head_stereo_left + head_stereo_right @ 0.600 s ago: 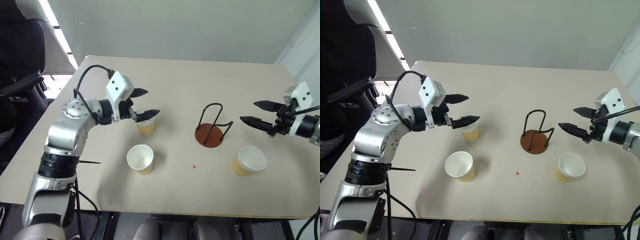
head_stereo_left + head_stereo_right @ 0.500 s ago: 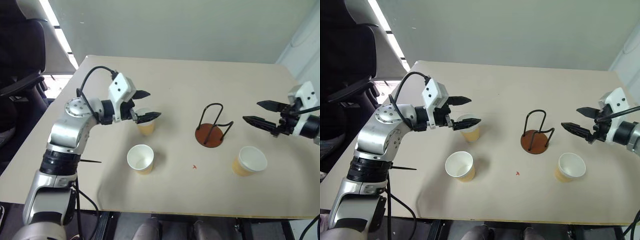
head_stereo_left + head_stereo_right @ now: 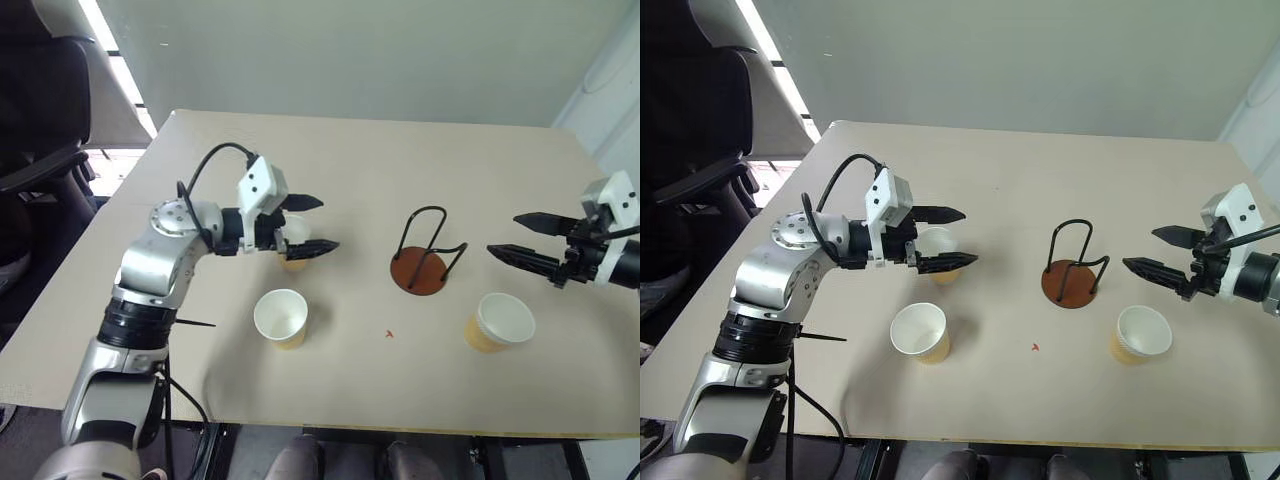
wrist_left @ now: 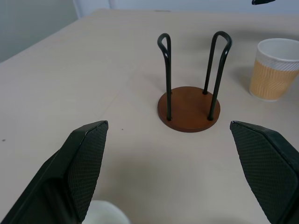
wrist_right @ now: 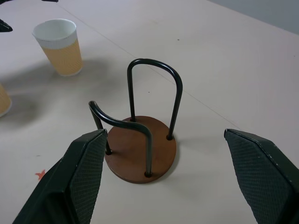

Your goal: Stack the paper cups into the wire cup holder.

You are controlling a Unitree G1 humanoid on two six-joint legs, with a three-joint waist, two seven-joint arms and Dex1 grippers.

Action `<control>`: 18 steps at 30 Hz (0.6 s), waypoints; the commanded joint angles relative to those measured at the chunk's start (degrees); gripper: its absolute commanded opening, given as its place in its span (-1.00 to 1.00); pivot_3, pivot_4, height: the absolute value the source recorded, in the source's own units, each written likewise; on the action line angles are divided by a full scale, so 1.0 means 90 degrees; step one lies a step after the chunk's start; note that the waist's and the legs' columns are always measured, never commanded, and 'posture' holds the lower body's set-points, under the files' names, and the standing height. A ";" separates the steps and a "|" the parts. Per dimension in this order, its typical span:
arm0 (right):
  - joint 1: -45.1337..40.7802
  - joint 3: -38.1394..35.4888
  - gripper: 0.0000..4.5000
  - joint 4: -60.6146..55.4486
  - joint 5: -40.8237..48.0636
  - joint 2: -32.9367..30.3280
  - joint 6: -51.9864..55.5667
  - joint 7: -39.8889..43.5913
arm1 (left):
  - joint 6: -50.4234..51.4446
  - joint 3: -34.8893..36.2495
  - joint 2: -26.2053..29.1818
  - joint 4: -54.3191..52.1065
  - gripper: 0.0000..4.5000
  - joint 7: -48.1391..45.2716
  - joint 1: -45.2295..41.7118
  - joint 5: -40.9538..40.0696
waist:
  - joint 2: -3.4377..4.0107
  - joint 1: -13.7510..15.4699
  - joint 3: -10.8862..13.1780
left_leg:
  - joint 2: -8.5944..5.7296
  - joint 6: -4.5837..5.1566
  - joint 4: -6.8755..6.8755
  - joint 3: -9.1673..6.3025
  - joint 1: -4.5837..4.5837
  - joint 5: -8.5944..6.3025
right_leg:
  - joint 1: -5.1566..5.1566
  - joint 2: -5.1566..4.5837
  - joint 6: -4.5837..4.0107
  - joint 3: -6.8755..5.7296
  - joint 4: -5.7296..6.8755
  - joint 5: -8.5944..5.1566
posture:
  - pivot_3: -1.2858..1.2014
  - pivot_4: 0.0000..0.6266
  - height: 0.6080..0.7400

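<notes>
Three tan paper cups stand upright on the beige table. One cup (image 3: 292, 245) sits low between the fingers of my open left gripper (image 3: 312, 225), near their base; its white rim (image 4: 105, 213) shows in the left wrist view, and I cannot tell whether anything touches it. A second cup (image 3: 281, 317) stands nearer the front edge. The third cup (image 3: 498, 321) stands right of the wire cup holder (image 3: 420, 262), which is empty on its reddish-brown base. My right gripper (image 3: 503, 234) hovers open just right of the holder and behind the third cup, pointing at the holder (image 5: 140, 149).
A small red mark (image 3: 389, 334) lies on the table in front of the holder. A black chair (image 3: 40, 130) stands off the table's left edge. A pale wall runs behind the far edge.
My left gripper has reached to the right, so its fingertips now extend past the cup toward the holder. The right gripper drifted slightly right. The cups and holder stayed put.
</notes>
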 commanded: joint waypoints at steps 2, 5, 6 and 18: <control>-0.0075 -0.0233 0.83 -0.0135 0.0085 -0.0186 -0.0087 0.0021 | 0.0093 -0.0043 -0.0152 -0.0397 0.99 -0.0089 -0.0166 -0.0151 | 0.0000 0.0003 0.0000 | 0.0000 0.0000 0.0000 0.0000 0.0000 0.0000 | 0.0001 0.0000 0.0000 0.0000 0.0000 0.0000 | 0.03 -0.52 1.00; -0.0143 -0.0202 0.83 -0.0110 0.0087 -0.0259 -0.0081 0.0047 | 0.0132 -0.0152 -0.0279 -0.0496 0.99 -0.0128 -0.0157 -0.0122 | 0.0000 0.0004 0.0000 | -0.0001 0.0001 0.0003 0.0002 -0.0003 0.0000 | 0.0001 0.0000 0.0002 0.0000 -0.0001 0.0001 | 0.03 -0.52 1.00; -0.0136 -0.0203 0.83 -0.0112 0.0091 -0.0274 -0.0081 0.0055 | 0.0134 -0.0157 -0.0301 -0.0494 0.99 -0.0123 -0.0165 -0.0114 | 0.0000 0.0004 0.0000 | -0.0001 0.0001 0.0003 0.0002 -0.0003 0.0000 | 0.0001 0.0000 0.0002 0.0000 -0.0001 0.0001 | 0.03 -0.52 1.00; 0.0158 0.0451 0.83 0.0037 -0.0356 -0.0488 -0.0481 0.0325 | 0.0098 -0.0035 -0.0223 -0.0392 0.99 -0.0145 -0.0316 -0.0106 | -0.0001 0.0003 0.0000 | 0.0002 0.0002 0.0005 0.0010 -0.0001 0.0001 | 0.0000 0.0000 0.0004 0.0003 0.0004 0.0001 | 0.03 -0.52 1.00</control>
